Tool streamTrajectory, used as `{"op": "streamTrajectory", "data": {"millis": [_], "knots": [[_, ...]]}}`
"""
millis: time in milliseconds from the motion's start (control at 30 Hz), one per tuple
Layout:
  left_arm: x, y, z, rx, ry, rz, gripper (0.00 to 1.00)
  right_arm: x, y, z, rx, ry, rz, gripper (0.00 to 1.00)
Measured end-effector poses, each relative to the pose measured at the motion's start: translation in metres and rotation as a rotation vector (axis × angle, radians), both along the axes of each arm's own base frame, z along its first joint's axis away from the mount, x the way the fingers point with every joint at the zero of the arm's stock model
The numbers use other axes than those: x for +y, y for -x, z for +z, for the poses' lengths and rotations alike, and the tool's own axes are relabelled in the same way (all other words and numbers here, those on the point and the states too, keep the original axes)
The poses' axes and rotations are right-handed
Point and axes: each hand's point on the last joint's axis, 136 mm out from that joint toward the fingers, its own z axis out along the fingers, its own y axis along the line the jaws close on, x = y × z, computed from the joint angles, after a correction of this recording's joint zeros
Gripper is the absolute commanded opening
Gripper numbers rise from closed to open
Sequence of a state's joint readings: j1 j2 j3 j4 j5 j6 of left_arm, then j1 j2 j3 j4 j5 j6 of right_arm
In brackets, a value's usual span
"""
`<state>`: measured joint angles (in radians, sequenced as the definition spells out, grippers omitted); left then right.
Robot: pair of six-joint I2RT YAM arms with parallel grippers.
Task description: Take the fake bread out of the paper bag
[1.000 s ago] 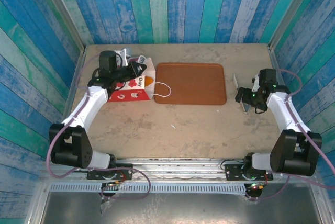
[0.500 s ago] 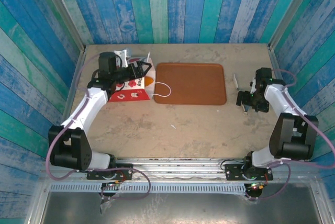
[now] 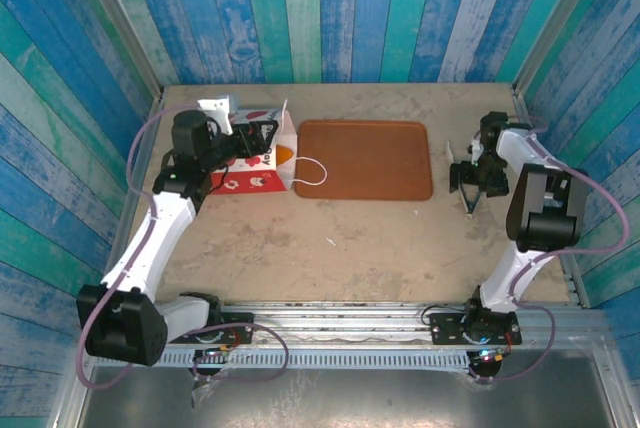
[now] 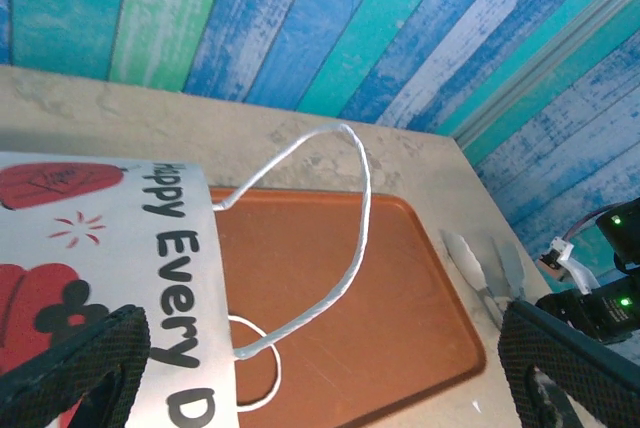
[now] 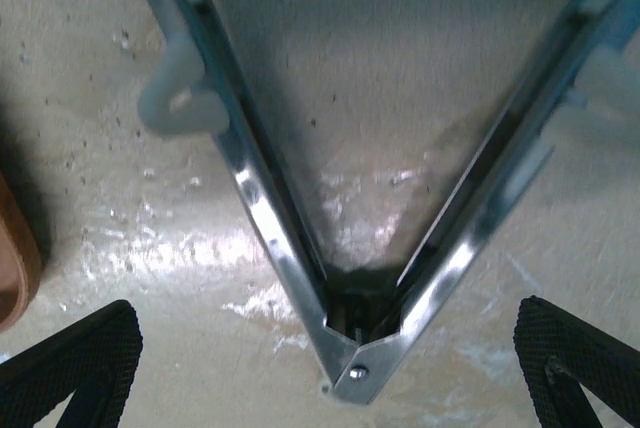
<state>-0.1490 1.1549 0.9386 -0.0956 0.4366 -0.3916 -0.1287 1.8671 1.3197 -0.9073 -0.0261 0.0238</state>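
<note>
The white and red paper bag (image 3: 247,170) lies at the back left of the table, its mouth toward the tray. In the left wrist view the paper bag (image 4: 90,248) reads "Happy Every", and a thin white handle (image 4: 352,228) arches free of it. My left gripper (image 3: 258,136) hovers over the bag's top, open (image 4: 320,378), with nothing between its fingers (image 4: 70,368). The fake bread shows in the bag's mouth. My right gripper (image 3: 468,180) stands open (image 5: 330,373) low over metal tongs (image 5: 350,338), straddling their hinge without touching.
A flat brown tray (image 3: 365,158) lies bare right of the bag, and its surface (image 4: 400,288) shows past the handle. The tongs (image 3: 468,205) rest on the table between the tray and the right wall. Blue plank walls close in three sides.
My left gripper has opened and let go of the bag, and the left arm has drawn back to the left. The right arm has swung toward the back, over the tongs.
</note>
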Motion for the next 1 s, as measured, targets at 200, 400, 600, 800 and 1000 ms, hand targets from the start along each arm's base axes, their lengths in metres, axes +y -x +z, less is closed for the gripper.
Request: {"op": "streamTrajectory", "data": {"millis": [200,400,600,800,1000], "knots": [[0.009,0.000,0.007,-0.046,-0.044,0.041,0.94,-0.003,-0.011,-0.011,0.054,-0.002,0.014,0.97],[0.015,-0.001,0.003,-0.041,-0.078,0.069,0.94,-0.006,-0.012,-0.024,0.123,0.003,0.010,0.97],[0.017,0.001,0.001,-0.015,-0.082,0.084,0.94,-0.009,-0.015,-0.028,0.174,0.007,-0.008,0.95],[0.022,0.020,0.006,-0.048,-0.069,0.098,0.94,-0.011,-0.026,-0.028,0.181,0.003,-0.012,0.93],[0.026,0.041,0.007,-0.080,-0.047,0.113,0.94,-0.012,-0.027,-0.029,0.202,0.000,-0.013,0.90]]}}
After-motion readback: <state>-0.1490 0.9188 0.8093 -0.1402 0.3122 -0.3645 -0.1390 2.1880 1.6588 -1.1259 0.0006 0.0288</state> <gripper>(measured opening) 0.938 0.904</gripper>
